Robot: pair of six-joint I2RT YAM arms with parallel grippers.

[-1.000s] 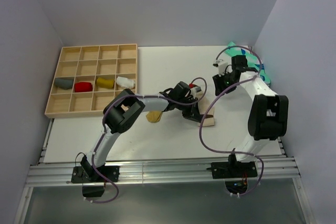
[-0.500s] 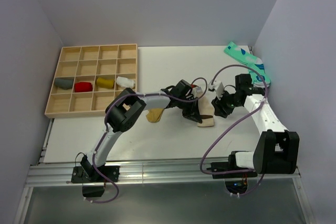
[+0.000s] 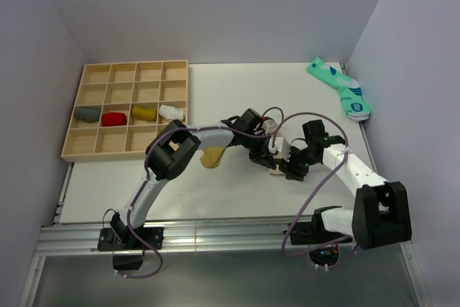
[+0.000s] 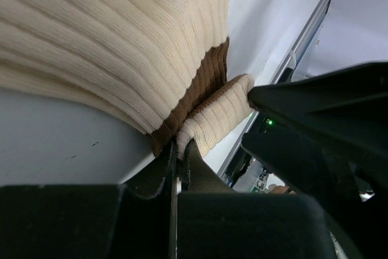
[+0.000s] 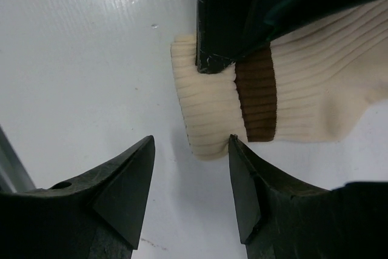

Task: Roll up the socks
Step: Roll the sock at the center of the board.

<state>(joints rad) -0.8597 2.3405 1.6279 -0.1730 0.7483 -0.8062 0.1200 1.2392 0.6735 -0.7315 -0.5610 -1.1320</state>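
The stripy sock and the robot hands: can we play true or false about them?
1. The left gripper is pinching the cuff of the cream sock. True.
2. The right gripper is squeezed shut on that sock. False: its jaws stand open, one on each side of the cuff's end.
3. The green sock lies in the wooden tray. False: it lies on the table, at the far right corner.
4. A red bundle sits in one box of the tray. True.
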